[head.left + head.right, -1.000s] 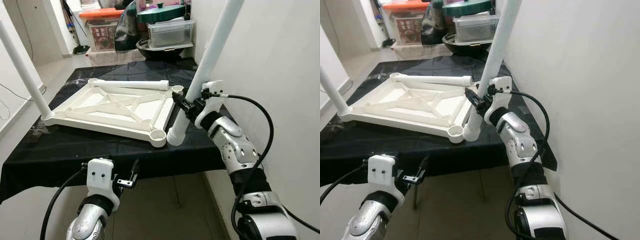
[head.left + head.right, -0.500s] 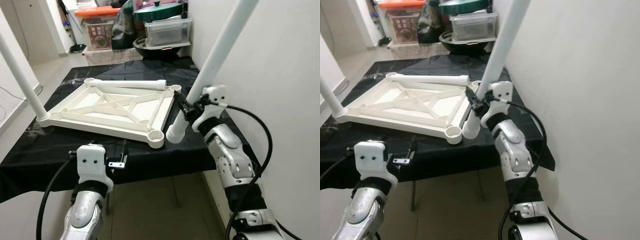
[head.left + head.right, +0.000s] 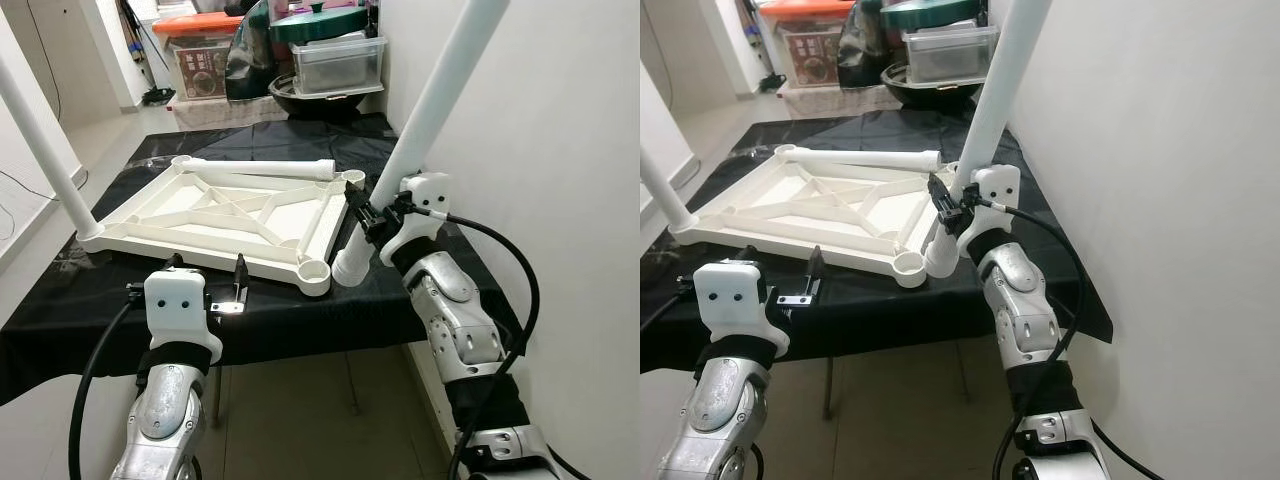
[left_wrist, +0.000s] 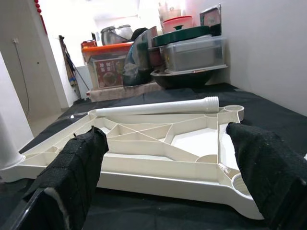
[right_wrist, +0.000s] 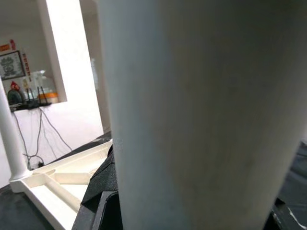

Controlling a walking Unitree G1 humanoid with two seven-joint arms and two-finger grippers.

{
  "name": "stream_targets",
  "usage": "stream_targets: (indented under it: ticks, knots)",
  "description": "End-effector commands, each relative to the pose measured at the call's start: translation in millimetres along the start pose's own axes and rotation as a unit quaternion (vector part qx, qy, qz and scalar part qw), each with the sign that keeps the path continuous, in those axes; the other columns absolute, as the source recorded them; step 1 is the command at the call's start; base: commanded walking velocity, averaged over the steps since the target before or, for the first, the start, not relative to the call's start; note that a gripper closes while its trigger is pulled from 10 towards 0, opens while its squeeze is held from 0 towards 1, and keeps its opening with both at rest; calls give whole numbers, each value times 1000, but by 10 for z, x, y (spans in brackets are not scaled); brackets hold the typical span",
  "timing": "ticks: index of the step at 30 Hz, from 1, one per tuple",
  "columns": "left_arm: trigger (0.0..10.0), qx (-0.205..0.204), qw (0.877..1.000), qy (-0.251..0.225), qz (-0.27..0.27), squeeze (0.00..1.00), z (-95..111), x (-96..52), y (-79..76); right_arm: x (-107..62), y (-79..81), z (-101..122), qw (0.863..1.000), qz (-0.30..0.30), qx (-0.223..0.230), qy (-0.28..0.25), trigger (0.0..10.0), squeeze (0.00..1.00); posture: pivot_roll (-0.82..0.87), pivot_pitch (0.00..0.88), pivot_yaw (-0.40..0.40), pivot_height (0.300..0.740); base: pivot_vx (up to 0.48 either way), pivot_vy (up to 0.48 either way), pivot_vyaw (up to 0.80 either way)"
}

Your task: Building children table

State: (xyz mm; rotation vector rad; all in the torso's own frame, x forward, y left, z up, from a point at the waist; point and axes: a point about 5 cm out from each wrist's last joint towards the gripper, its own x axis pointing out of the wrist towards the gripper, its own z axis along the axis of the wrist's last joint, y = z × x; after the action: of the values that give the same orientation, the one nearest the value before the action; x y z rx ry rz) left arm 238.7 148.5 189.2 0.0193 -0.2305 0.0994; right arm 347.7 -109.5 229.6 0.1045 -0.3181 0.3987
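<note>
Black cloth covers the work surface (image 3: 300,315) in our head view, where the upturned white plastic tabletop frame (image 3: 225,215) lies and our right gripper (image 3: 368,215) clamps a long white plastic leg tube (image 3: 425,110), its foot just beside the frame's near corner socket. Our left wrist view shows the left gripper (image 4: 165,167) spread and empty before the frame, while the right wrist view shows the smooth tube pinned between our pads (image 5: 103,191): stiff, light and probably slippery, so gripping low near the socket seems wise.

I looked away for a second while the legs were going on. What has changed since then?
The left pincer has risen from low above the table edge to the near rim of the white tabletop frame, fingers open. The right pincer still clamps the tilted white leg beside the empty corner socket. Frame unmoved.
</note>
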Motion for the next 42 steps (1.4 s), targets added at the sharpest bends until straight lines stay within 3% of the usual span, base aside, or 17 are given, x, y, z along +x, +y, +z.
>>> stream_targets:
  ticks: [1,25,42]
  knots:
    - [10000,12,1000,0,9,0,9,13,20,18,53,69,1000,4,-4,-20,10000,0,-81,0,33,740,0,0,0]
    - [10000,22,1000,-6,1,0,41,33,8,32,89,79,1000,7,-3,-23,10000,0,-56,0,47,740,0,0,0]
    - [10000,26,1000,-8,-6,0,49,43,-24,42,94,74,1000,8,-6,-23,10000,0,-42,0,41,740,262,0,0]
